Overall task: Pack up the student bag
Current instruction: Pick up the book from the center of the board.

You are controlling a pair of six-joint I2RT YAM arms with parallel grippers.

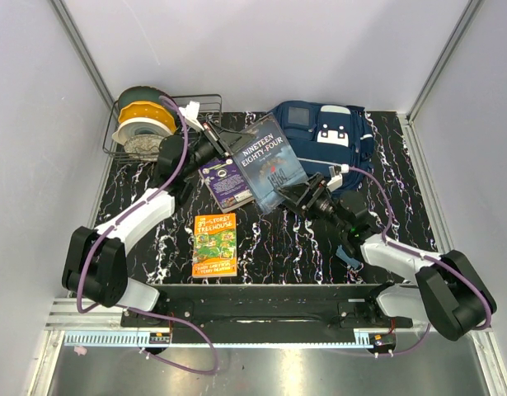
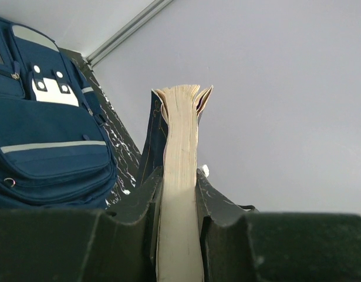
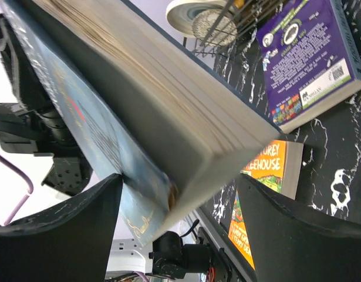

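Observation:
The student bag [image 1: 327,132], navy with white patches, lies flat at the back right of the table; it also fills the left of the left wrist view [image 2: 45,147]. A blue "Nineteen Eighty Four" book [image 1: 268,161] hangs tilted in the air left of the bag. My left gripper [image 1: 216,142] is shut on its upper left corner, and the page edges [image 2: 180,135] rise between the fingers [image 2: 179,176]. My right gripper [image 1: 292,195] stands open around the book's lower right corner [image 3: 168,117], with a gap on the page side [image 3: 179,183].
A purple book [image 1: 227,181] lies under the raised one, and an orange "Treehouse" book [image 1: 215,244] lies nearer the arms. A wire dish rack with bowls and plates stands at the back left. White walls close in the table.

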